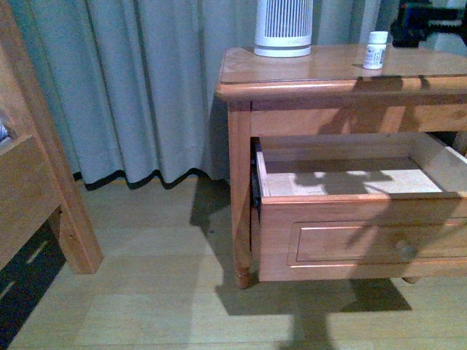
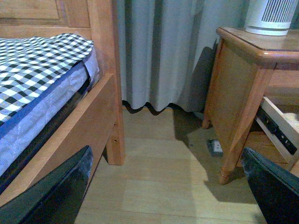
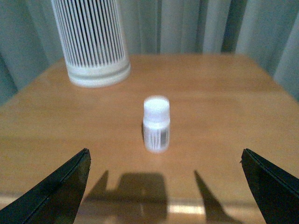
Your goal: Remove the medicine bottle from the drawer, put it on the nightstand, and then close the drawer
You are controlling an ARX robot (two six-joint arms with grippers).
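1 bottle upright on nightstand, near 1 ribbed cylinder. 1 drawer pulled out. Wood floor, grey curtain. Both grippers spread wide, holding nothing.

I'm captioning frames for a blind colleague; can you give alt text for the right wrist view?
A small white medicine bottle stands upright on the wooden nightstand, between the open right gripper fingers. A ribbed white cylinder stands behind it, before grey curtains.
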